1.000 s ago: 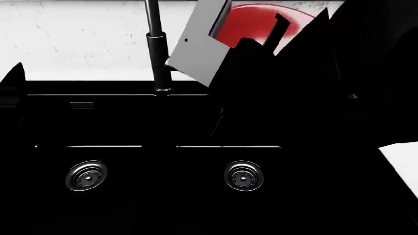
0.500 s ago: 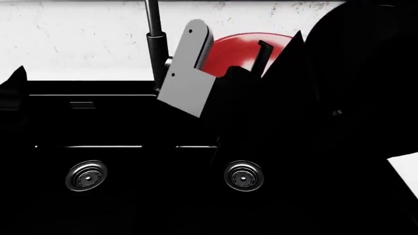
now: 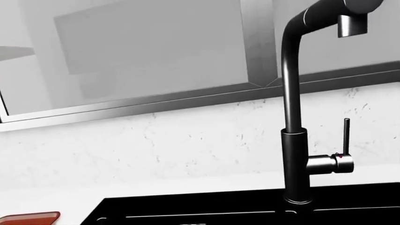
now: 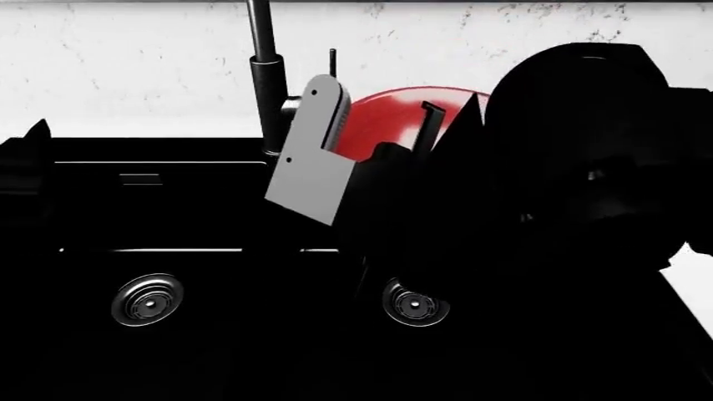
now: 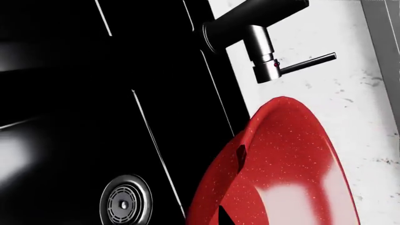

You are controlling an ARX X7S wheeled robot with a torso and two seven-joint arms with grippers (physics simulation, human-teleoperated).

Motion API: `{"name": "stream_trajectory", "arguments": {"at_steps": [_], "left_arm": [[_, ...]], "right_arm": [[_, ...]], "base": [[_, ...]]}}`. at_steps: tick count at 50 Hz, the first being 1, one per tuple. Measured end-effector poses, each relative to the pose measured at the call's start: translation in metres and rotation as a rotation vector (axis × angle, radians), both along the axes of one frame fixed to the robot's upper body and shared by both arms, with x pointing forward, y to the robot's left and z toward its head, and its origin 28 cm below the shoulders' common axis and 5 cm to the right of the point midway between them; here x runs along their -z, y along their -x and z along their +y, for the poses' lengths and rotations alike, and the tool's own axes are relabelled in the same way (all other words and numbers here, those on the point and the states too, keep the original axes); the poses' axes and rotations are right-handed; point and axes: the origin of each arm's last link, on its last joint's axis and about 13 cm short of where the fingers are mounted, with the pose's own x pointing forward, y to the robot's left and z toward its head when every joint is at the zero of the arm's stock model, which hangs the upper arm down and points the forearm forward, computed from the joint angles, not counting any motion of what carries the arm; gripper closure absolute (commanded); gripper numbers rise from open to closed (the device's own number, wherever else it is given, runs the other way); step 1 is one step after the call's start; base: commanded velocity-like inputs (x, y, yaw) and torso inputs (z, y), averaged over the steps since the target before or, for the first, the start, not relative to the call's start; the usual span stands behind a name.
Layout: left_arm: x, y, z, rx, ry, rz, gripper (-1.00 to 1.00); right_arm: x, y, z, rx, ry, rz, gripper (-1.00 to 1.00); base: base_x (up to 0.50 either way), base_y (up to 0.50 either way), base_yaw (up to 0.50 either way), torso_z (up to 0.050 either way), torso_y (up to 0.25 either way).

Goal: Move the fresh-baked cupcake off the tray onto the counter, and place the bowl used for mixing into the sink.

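The bowl point(image 4: 385, 125) is held tilted, nearly on edge, by the right hand point(image 4: 429, 134), whose dark fingers are closed over its rim; this is seen best in the right wrist view, where one finger point(image 5: 240, 152) is pressed against the red wall. It is judged that the bowl is carried so above the right basin of the sink point(image 4: 167, 225), with the drain point(image 4: 416, 303) below the hand, so that it can be lowered in. The faucet point(image 4: 265, 83) stands just beside the hand, and a contact with it could be a risk. The left hand is not shown clearly, so its opening cannot be told. The cupcake is not in view; only a corner of the tray point(image 3: 28, 218) is seen on the worktop point(image 3: 56, 199). Much of the right arm is lost in black.
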Motion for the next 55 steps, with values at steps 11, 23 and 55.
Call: {"name": "stream_trajectory", "arguments": {"at_steps": [11, 23, 55], "left_arm": [[0.001, 0.001, 0.001, 0.0, 0.0, 0.004, -1.0], [0.002, 0.0, 0.0, 0.0, 0.0, 0.008, -1.0], [0.006, -0.001, 0.0, -0.007, 0.001, 0.018, -1.0]], "right_arm": [[0.011, -0.003, 0.002, -0.01, 0.0, 0.029, 1.0], [0.023, -0.007, 0.003, -0.015, 0.003, 0.061, 1.0], [0.055, -0.014, 0.006, -0.033, 0.022, 0.146, 1.0]], "base": [[0.0, 0.0, 0.0, 0.0, 0.001], [0.0, 0.0, 0.0, 0.0, 0.0], [0.0, 0.0, 0.0, 0.0, 0.0]]}}
